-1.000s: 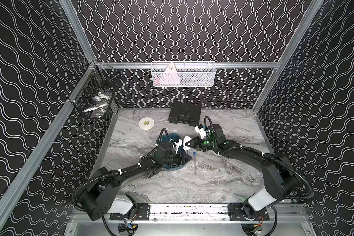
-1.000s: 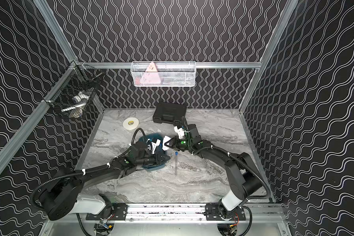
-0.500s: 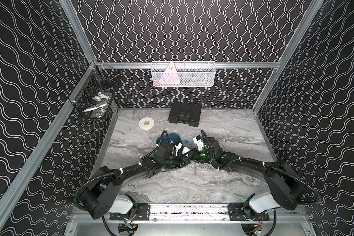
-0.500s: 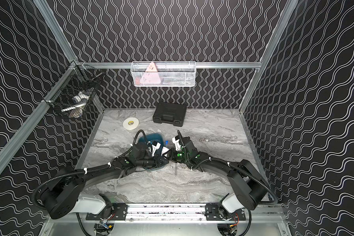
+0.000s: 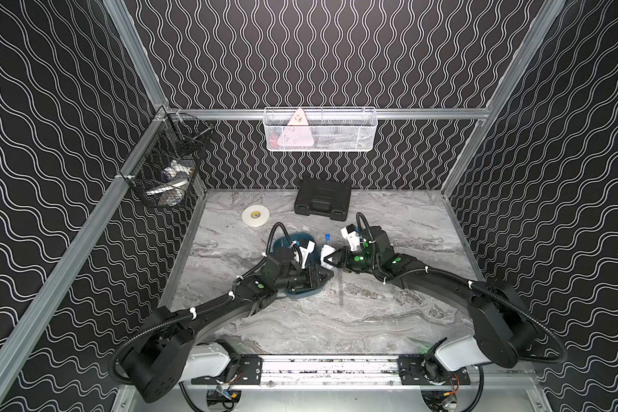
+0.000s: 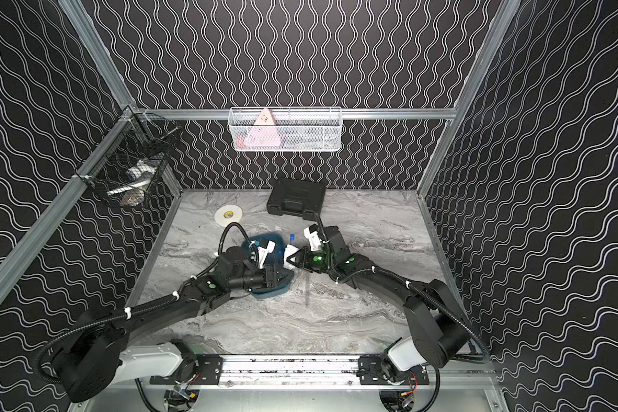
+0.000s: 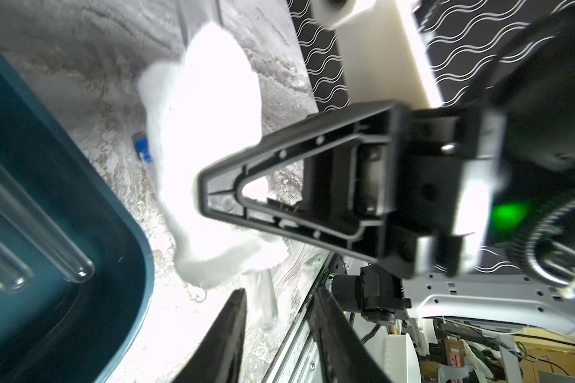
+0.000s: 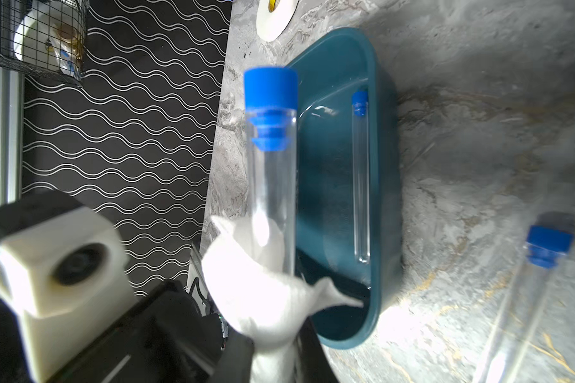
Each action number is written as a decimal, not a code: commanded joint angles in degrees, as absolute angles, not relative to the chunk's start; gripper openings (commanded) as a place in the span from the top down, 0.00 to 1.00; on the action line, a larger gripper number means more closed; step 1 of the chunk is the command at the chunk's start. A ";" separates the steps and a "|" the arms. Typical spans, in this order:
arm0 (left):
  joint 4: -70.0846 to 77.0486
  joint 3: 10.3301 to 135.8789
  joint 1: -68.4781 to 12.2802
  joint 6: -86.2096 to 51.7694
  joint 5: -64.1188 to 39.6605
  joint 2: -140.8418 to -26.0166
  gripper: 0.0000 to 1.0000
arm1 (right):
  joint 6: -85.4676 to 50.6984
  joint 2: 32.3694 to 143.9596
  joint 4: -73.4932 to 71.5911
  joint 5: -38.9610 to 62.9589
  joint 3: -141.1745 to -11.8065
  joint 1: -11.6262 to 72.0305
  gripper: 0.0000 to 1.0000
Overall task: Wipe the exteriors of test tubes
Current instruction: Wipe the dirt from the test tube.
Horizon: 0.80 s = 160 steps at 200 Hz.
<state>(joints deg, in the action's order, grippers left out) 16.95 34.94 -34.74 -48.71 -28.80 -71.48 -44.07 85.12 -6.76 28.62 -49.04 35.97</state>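
Clenching tissue (image 8: 263,291) round one tube (image 8: 273,172) with right hand (image 8: 273,361), mid-frame in both top views, right of tray (image 8: 384,132). Left hand (image 7: 278,293) parted, not gripping. Could slip: smooth glass, loose tissue, single grip, then down onto table (image 5: 371,321).

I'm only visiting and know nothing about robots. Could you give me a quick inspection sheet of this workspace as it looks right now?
Surface: grey marbled table; no spills seen.
Job's things: wrapped tube, blue-capped, inside a white tissue; loose tube lying on the table; at least two tray tubes in the teal tray.
Clutter: tape roll and black case at the back.
Grippers: right gripper shut on the tissue; left gripper open, the wrapped tube's round end between its fingers.
Cables: black hoses tied along both arms; no snag seen.
Surroundings: white mesh basket on the back rail; black wire basket on the left wall.
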 commanded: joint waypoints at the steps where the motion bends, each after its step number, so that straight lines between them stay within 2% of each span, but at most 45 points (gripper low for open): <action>1: 14.03 35.85 -34.11 -45.23 -28.95 -70.75 0.61 | -43.49 83.97 -5.89 29.88 -48.05 35.85 0.87; 38: 12.10 37.67 -30.75 -44.28 -30.48 -69.53 0.60 | -42.26 81.42 -3.45 28.97 -46.53 35.77 0.87; 73: 9.19 42.03 -26.98 -41.28 -31.28 -71.36 0.55 | -40.63 79.01 -1.46 29.18 -44.75 36.58 0.87; 114: 14.29 45.00 -26.76 -42.25 -34.01 -77.85 0.53 | -38.70 77.22 0.26 29.36 -44.02 39.32 0.87; 160: 18.13 43.97 -26.73 -44.35 -35.24 -79.48 0.54 | -38.39 75.70 -0.52 29.39 -43.44 40.68 0.87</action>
<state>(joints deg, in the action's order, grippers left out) 13.37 44.31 -26.92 -43.40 -33.43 -79.07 -39.40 76.14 0.03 29.06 -43.51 40.14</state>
